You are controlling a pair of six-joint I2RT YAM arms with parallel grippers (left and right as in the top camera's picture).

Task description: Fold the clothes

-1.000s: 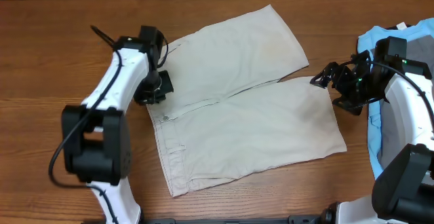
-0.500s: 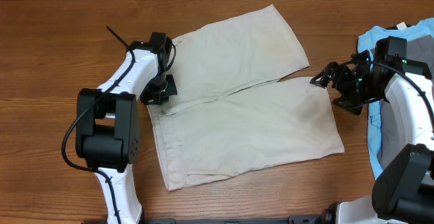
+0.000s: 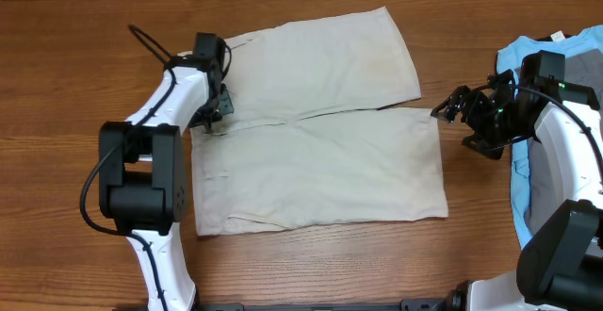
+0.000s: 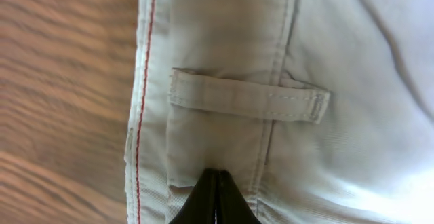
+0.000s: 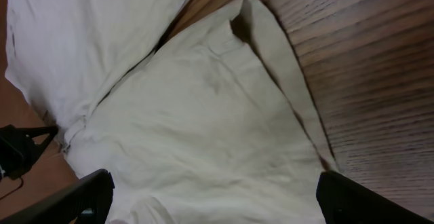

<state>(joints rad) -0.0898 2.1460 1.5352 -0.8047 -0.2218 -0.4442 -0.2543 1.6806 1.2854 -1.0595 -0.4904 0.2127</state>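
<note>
Shorts (image 3: 320, 151) now lie squared on the tabletop (image 3: 75, 66), swung round from their slanted position a second ago. Left gripper (image 3: 217, 115): jaws shut, pressing on top of the waistband (image 4: 217, 34). Right gripper (image 3: 445, 111): jaws fully spread, empty, beside the leg hem (image 3: 441, 160). Keep the waistband taut while folding. No container shows.

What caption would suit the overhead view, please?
Left tool shut, pressing on the khaki shorts at the waistband; right tool open, apart.

shorts (image 3: 320, 151): matt beige woven cloth, creased
belt loop (image 4: 247, 96): same cloth, stitched
table (image 3: 75, 85): smooth wood grain, slight sheen
T-shirt (image 3: 513, 52), 3 o'clock: light blue matt cloth
</note>
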